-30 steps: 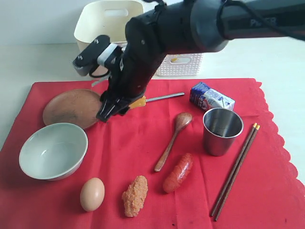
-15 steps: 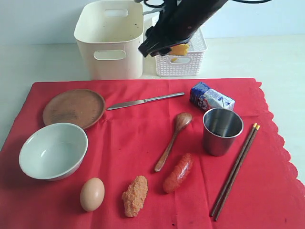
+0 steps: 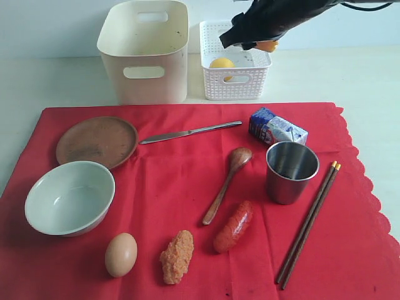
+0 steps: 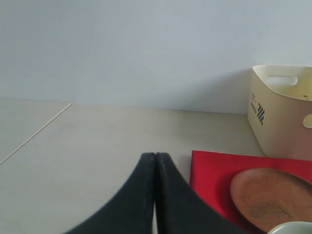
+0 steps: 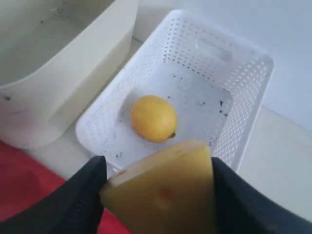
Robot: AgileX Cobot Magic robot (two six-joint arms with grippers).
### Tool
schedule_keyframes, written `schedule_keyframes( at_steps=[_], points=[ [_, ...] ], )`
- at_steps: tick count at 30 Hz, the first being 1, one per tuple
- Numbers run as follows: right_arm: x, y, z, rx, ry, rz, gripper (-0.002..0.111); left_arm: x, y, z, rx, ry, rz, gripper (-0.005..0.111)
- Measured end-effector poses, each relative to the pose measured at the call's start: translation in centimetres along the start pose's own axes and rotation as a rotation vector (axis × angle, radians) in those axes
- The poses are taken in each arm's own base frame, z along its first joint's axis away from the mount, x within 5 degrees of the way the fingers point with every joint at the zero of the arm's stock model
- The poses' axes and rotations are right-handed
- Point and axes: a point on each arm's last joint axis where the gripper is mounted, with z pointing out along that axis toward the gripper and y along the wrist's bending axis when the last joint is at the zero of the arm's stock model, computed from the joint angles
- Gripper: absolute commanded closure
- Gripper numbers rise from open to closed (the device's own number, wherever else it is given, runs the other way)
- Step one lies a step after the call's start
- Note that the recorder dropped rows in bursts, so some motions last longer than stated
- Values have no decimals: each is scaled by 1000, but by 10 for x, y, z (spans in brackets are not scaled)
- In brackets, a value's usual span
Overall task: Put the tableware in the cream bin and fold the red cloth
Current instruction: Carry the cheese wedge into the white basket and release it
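The right gripper (image 3: 255, 42) is clamping the cheese wedge (image 5: 165, 190) over the white basket (image 3: 235, 84), upper centre. Release beside the lemon (image 5: 153, 118), not onto it. The left gripper (image 4: 155, 190) is idling, fingers together. Plate (image 3: 97, 142) and chopsticks (image 3: 307, 224) are lying on the red cloth (image 3: 181, 181) below the cream bin (image 3: 144, 87).

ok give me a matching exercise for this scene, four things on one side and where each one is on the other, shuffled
Things:
1 lemon
2 cheese wedge
3 steel cup
4 egg

Places:
A held in the right gripper
B upright beside the chopsticks
C in the white basket
D on the red cloth near the bowl

Pairs: 1-C, 2-A, 3-B, 4-D
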Motion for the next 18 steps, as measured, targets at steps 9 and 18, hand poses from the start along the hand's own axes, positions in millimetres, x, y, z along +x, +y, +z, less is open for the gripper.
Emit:
schedule_keyframes(
  at_steps=[9,18],
  points=[
    [-3,-6,39,26,-84,27,108,0,0,0,0,0,0,106],
    [0,-6,86,30,-139,167,105,0,0,0,0,0,0,106]
  ],
)
